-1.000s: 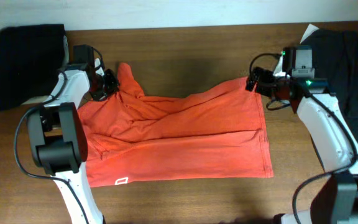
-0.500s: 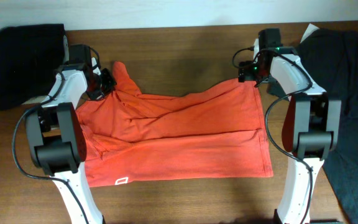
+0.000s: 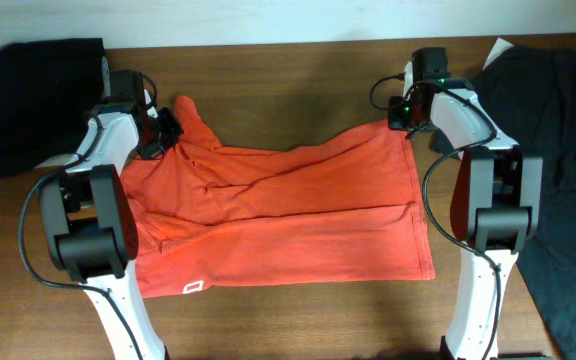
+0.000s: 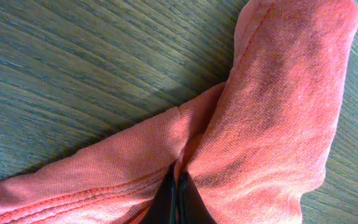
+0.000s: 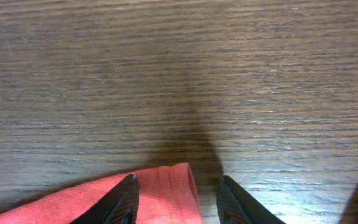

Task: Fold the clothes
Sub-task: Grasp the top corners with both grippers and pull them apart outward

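— Two questions: where is the garment, and what has hold of it?

— The red-orange T-shirt [image 3: 288, 220] lies spread across the middle of the wooden surface [image 3: 298, 70], rumpled along its upper edge. At the upper left, the left hand [image 3: 160, 132] is clamped on a bunched fold. Its wrist view shows the two fingers pressed together with cloth nipped between them.

— Why hold it there?

— Probably to draw that slack top edge straight before any fold.

— And the other side?

— The right hand [image 3: 400, 112] sits at the shirt's upper right. In its wrist view the fingers [image 5: 124, 198] stand apart, straddling the hem corner [image 5: 169, 183], which lies flat on the wood. It grips nothing.

— Risk?

— A pull from one side alone would likely skew the cloth, so that corner wants pinching first.

— Neighbours?

— A black garment [image 3: 43, 100] lies at the upper left and a dark garment [image 3: 558, 150] along the right edge, both apart from the shirt.
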